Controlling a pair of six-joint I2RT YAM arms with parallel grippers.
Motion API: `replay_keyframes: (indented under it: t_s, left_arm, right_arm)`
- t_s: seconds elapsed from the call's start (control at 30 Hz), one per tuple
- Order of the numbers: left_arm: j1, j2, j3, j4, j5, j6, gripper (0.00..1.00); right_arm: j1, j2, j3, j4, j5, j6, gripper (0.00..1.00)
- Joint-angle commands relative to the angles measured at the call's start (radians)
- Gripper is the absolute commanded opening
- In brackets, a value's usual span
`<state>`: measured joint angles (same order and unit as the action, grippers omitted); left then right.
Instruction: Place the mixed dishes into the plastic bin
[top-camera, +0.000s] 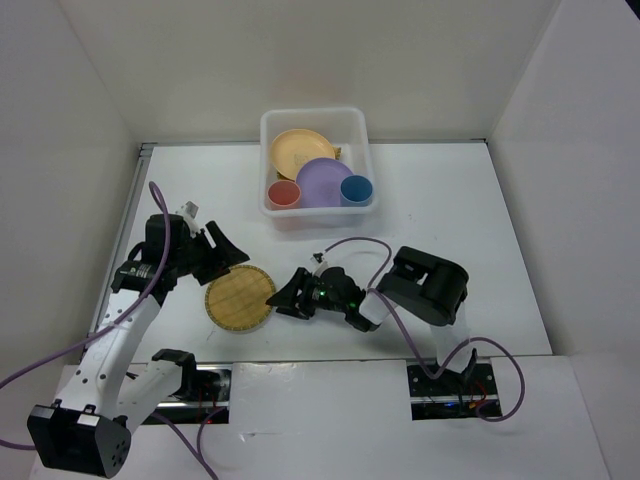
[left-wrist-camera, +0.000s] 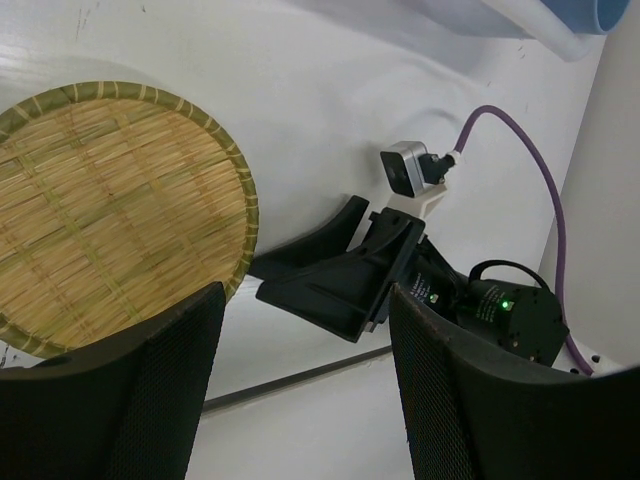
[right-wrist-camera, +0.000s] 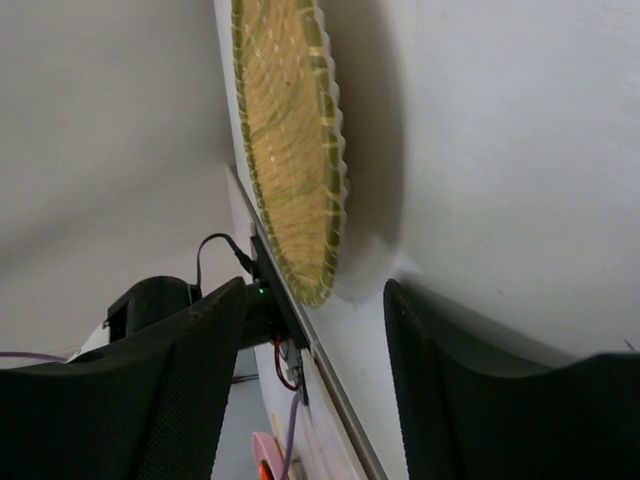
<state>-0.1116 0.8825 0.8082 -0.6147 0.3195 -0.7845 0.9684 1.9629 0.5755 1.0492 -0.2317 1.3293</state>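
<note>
Already, most of the dishes sat inside the translucent white rectangular plastic bin at the far side of the white table. It held a pale orange plate, a round lavender plate overlapping it, and a red cup and a blue cup in the bin's near corners. Only one round woven straw-coloured plate lay outside, flat on the table between the two arms. The right gripper sat low with its jaws spread and empty, aimed at the plate's right rim. That was probably because a flat plate offers only its edge to pinch. The left gripper hovered just past the plate's far rim, likewise open and holding nothing. It was perhaps placed there to brace the plate against sliding.
</note>
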Motion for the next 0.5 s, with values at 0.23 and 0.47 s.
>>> replay_keyframes:
  t_s: [0.23,0.47]
  left_arm:
    - [0.006,-0.013,0.036,0.000,0.018,0.014,0.74]
    - [0.006,-0.013,0.036,0.000,0.018,0.014,0.74]
  right_arm:
    - [0.038,0.155,0.115,0.178,0.072,0.080,0.43]
    - [0.059,0.255,0.144,0.241,0.100,0.142,0.30]
